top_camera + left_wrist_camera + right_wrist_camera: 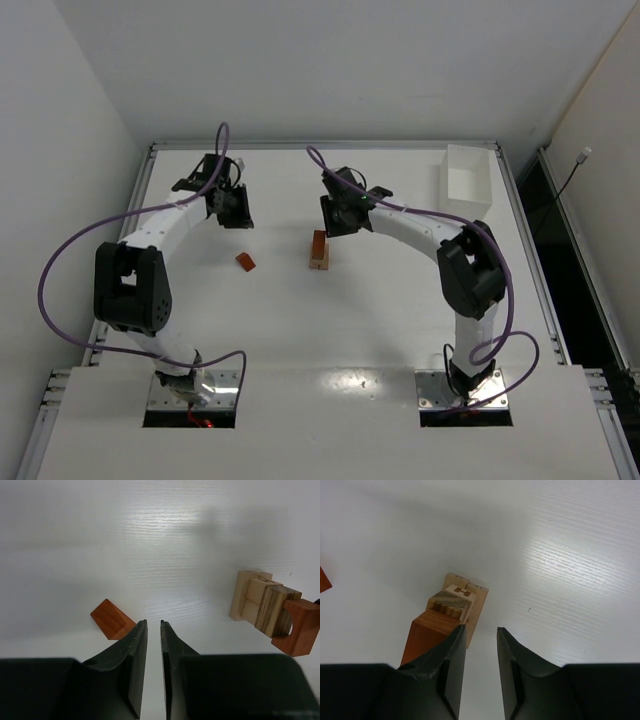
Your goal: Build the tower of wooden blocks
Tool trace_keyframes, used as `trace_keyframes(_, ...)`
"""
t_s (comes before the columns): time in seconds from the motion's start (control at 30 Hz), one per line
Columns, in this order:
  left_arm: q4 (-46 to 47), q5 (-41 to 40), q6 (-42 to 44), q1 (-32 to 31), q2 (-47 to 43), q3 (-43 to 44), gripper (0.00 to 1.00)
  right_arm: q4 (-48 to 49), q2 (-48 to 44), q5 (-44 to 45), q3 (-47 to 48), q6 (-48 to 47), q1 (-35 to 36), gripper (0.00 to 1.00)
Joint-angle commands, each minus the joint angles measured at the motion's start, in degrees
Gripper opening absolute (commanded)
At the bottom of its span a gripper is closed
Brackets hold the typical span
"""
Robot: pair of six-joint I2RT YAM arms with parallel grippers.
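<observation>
The tower stands at mid table: pale tan blocks with a reddish-orange arch block on top. It also shows in the left wrist view and the right wrist view. A loose reddish-orange wedge block lies to its left on the table, and shows by the left jaw tips. My left gripper hovers behind the wedge, jaws almost together and empty. My right gripper hovers just behind the tower, jaws slightly apart and empty.
A white rectangular box stands at the back right corner of the table. The white table has raised rails along its edges. Purple cables loop off both arms.
</observation>
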Motion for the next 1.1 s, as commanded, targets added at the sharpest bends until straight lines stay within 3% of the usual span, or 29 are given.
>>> trace_keyframes(0.0, 1.3, 0.7, -0.1, 0.8, 0.6, 2.8, 0.14, 1.6, 0.3, 0.0, 2.4, 0.2, -0.3, 0.29)
trace_keyframes(0.3, 1.3, 0.7, -0.1, 0.8, 0.6, 2.8, 0.14, 1.6, 0.3, 0.7, 2.4, 0.2, -0.8, 0.32)
trace_keyframes(0.47, -0.3, 0.1, -0.1, 0.8, -1.1, 1.7, 0.14, 0.4, -2.3, 4.3, 1.0, -0.9, -2.7, 0.12)
trace_keyframes(0.63, -0.9, 1.5, -2.2, 0.8, -8.3, -7.9, 0.14, -0.3, -9.8, 6.8, -5.4, -2.8, -7.3, 0.12)
trace_keyframes(0.7, -0.9, 3.0, -4.3, 0.8, -10.8, -10.9, 0.24, -0.3, -13.0, 6.8, -9.2, -3.3, -10.3, 0.14)
trace_keyframes(0.73, -0.9, 4.2, -5.0, 0.8, -12.0, -13.6, 0.45, -0.3, -16.2, 6.8, -10.4, -4.2, -11.2, 0.15)
trace_keyframes(0.77, -1.6, 5.5, -5.6, 0.8, -13.5, -14.9, 0.51, -0.3, -17.9, 6.0, -11.6, -4.8, -12.0, 0.15)
trace_keyframes(0.93, -2.1, 8.3, -10.6, 0.8, -14.2, -17.9, 0.55, -0.3, -27.3, 6.0, -20.2, -6.3, -15.5, 0.15)
trace_keyframes(1.07, -2.1, 0.1, -12.5, 1.3, -8.7, -13.1, 0.55, -1.4, -33.4, 5.5, -25.2, -7.5, -16.7, 0.16)
